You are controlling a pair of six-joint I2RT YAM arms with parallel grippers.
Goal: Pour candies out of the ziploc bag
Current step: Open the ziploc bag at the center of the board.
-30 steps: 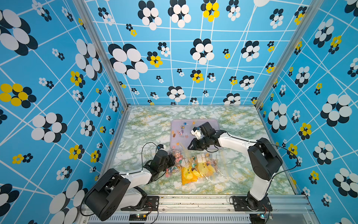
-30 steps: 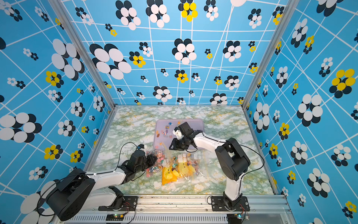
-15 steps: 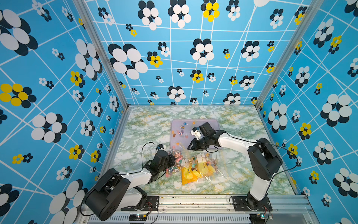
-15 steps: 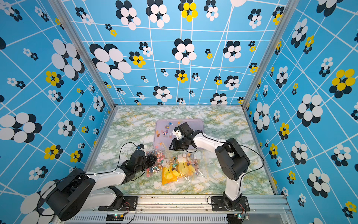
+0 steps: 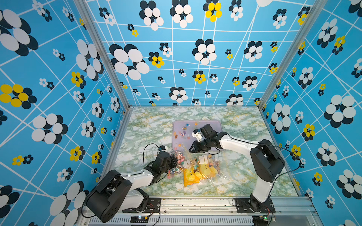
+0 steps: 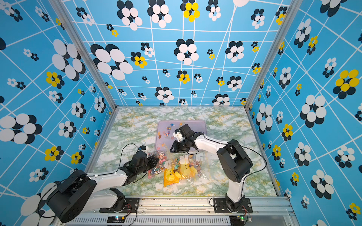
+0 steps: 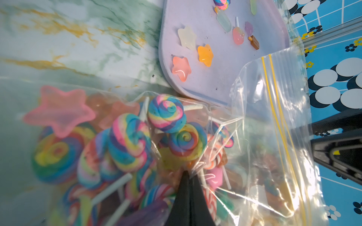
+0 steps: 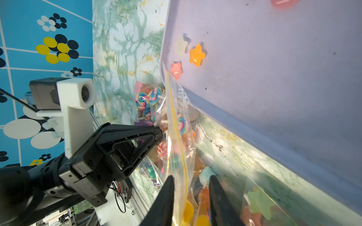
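- In both top views I can't make out the tips of the right gripper (image 8: 191,182). Its wrist camera shows them apart, straddling the yellow zip edge of the bag (image 8: 177,117).
- My left gripper (image 7: 186,176) pinches the bag plastic tight. The candies (image 7: 129,140) crowd its tips, just beside the corner of the tray (image 7: 215,78).

Marbled table (image 5: 148,125), lilac tray (image 5: 214,125), ziploc bag (image 5: 203,170)

On counter (image 5: 148,129), tray (image 5: 212,124) sat midway back, ziploc bag (image 5: 203,172) lay in front of it, bag mouth reaching tray's near rim, most candies (image 5: 179,158) inside bag, a few on tray.
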